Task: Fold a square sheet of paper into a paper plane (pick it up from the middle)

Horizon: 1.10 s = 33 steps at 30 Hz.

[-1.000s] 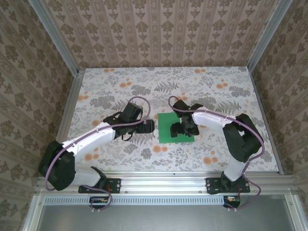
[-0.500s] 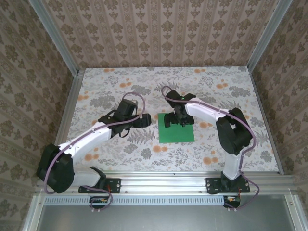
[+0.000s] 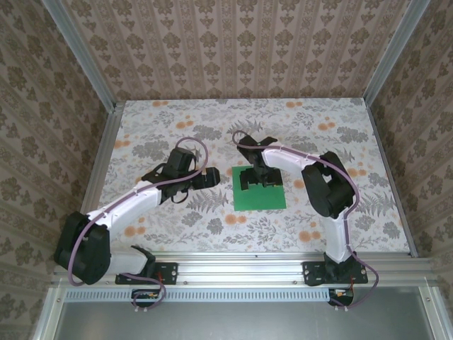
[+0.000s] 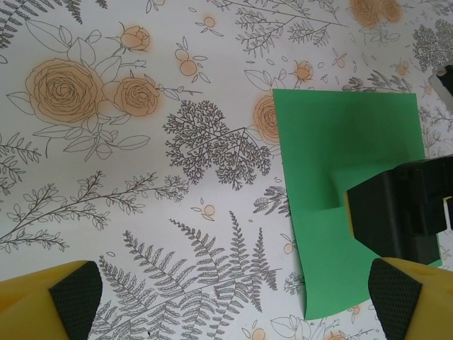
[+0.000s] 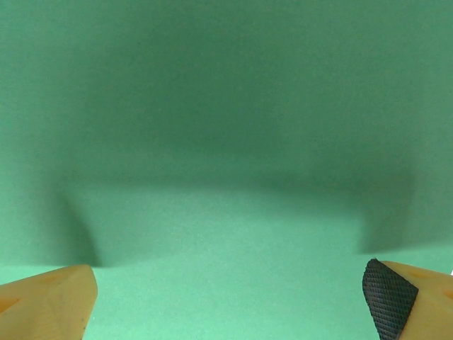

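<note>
Paper (image 3: 260,198) lies flat and unfolded on the floral surface (image 3: 163,120), near its middle and between the two arms. It has not moved in the last second.

The arms have. The right gripper (image 3: 256,180) was over the sheet's middle and has slid toward its far edge as the arm folded in, and its fingers have spread a little more, to full width. In the right wrist view both tips sit at the bottom corners with green between them and nothing pinched; whether they touch the sheet cannot be told. The left gripper (image 3: 211,177) has drawn back slightly. It hangs just beside the sheet's left edge, clear of it, fingers spread wide and holding nothing.

No fold has been started, so the task looks to be at its very beginning, with the right arm probably lining up for a pick.

The sheet's flatness is the main hindrance: no edge is raised to catch. The right gripper also covers the far half, so the left arm has only the near and left edges free.
</note>
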### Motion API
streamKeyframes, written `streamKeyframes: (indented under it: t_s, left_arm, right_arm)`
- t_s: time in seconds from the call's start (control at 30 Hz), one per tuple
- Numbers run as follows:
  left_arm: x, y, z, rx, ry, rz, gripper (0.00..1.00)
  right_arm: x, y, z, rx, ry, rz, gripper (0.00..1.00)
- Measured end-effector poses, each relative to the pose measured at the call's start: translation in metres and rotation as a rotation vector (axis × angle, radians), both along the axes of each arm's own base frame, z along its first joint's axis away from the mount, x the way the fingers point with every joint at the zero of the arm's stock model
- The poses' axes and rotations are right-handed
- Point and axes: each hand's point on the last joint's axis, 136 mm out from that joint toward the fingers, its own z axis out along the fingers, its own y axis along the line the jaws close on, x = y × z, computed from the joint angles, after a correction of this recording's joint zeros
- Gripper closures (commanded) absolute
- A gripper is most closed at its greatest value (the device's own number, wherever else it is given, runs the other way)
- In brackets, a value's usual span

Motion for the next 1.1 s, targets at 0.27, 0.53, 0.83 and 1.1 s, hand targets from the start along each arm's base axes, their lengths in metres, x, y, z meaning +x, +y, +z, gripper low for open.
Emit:
streamKeyframes:
  t_s: [0.27, 0.53, 0.83, 1.1]
  left_arm:
    - [-0.002, -0.004, -0.001, -0.016, 0.013, -0.018, 0.00]
    - [-0.003, -0.005, -0.003, -0.017, 0.020, -0.022, 0.00]
    - [-0.004, -0.006, -0.002, -0.022, 0.023, -0.027, 0.00]
    - [-0.004, -0.006, -0.004, -0.020, 0.030, -0.029, 0.00]
  right_arm:
    - [0.002, 0.009, -0.003, -0.007, 0.011, 0.010, 0.00]
    - [0.007, 0.011, 0.001, -0.006, -0.004, 0.005, 0.00]
    - [0.004, 0.012, -0.009, 0.001, 0.027, -0.008, 0.00]
    - [0.004, 0.014, -0.010, 0.017, 0.031, -0.010, 0.07]
